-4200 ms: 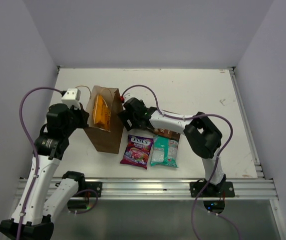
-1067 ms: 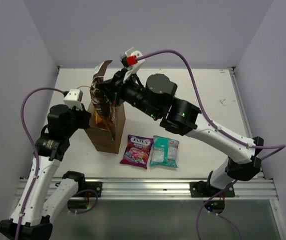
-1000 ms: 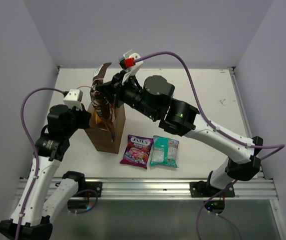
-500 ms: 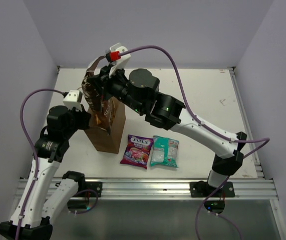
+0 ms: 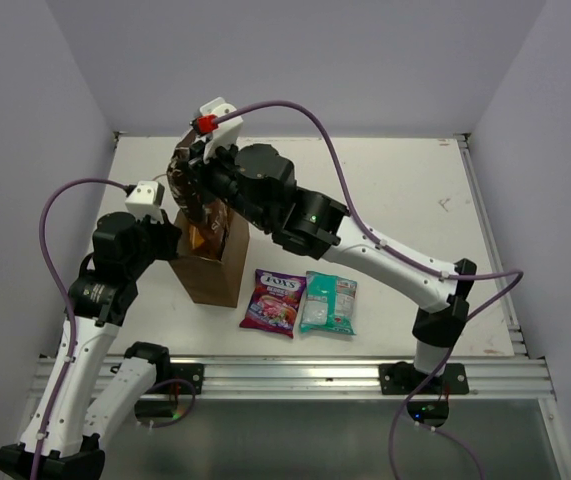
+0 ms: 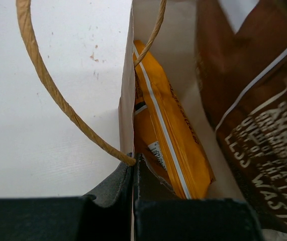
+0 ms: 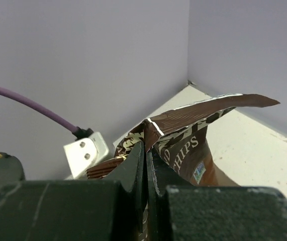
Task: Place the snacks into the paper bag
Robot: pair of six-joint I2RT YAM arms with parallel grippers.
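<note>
The paper bag (image 5: pixel 210 280) stands upright at the table's left. My left gripper (image 6: pixel 134 163) is shut on its left wall (image 6: pixel 127 113), by a twisted handle (image 6: pixel 48 85). The orange Kettle bag (image 6: pixel 168 130) stands inside. My right gripper (image 7: pixel 147 145) is shut on the top edge of the dark brown chip bag (image 7: pixel 193 145), which hangs over the bag's mouth (image 5: pixel 187 190), its lower part reaching into the opening (image 6: pixel 254 100). The purple Fox's bag (image 5: pixel 274 300) and the teal-white packet (image 5: pixel 329 302) lie flat on the table to the right of the paper bag.
The white table (image 5: pixel 385 190) is walled at the back and both sides. A metal rail (image 5: pixel 295 375) runs along the near edge by the arm bases. The right arm (image 5: pixel 365 250) stretches diagonally across, behind the two lying packets.
My right arm has swung left and lifted the dark brown chip bag from the table at the paper bag's right side up over its mouth. The left gripper kept its hold on the wall.
</note>
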